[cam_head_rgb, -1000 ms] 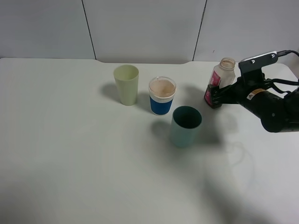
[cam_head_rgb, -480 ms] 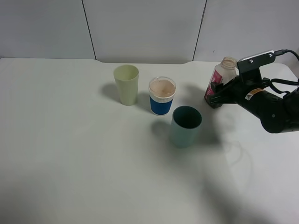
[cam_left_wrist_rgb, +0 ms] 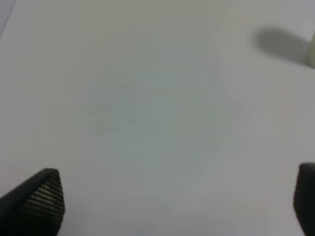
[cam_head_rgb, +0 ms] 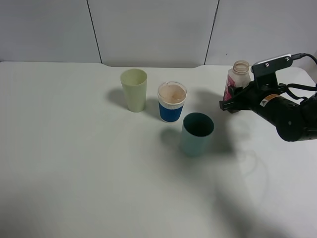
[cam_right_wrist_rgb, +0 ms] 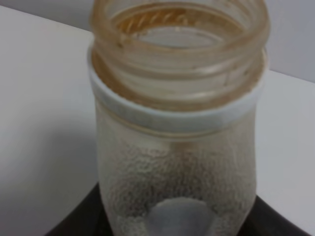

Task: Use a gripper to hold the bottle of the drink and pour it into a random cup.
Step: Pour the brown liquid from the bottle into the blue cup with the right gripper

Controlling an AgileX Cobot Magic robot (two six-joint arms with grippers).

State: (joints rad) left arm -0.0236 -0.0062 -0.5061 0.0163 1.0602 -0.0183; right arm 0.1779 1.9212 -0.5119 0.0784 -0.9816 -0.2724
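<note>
The bottle (cam_head_rgb: 239,77) stands upright at the right rear of the table, its mouth open and brown residue inside. My right gripper (cam_head_rgb: 231,103) is closed around its lower body, with black fingers on both sides. In the right wrist view the bottle (cam_right_wrist_rgb: 177,123) fills the frame and a dark finger (cam_right_wrist_rgb: 78,221) shows at its base. The cup (cam_head_rgb: 171,102), white with a blue band, stands in the middle and holds brown drink. My left gripper (cam_left_wrist_rgb: 172,206) is open over bare table and does not show in the exterior high view.
A pale yellow-green tumbler (cam_head_rgb: 134,89) stands left of the cup. A teal cup (cam_head_rgb: 196,134) stands in front of it, between the cup and the bottle. The white table (cam_head_rgb: 74,163) meets a grey wall behind.
My right gripper, open before, has closed on the bottle. The cups have not moved.
</note>
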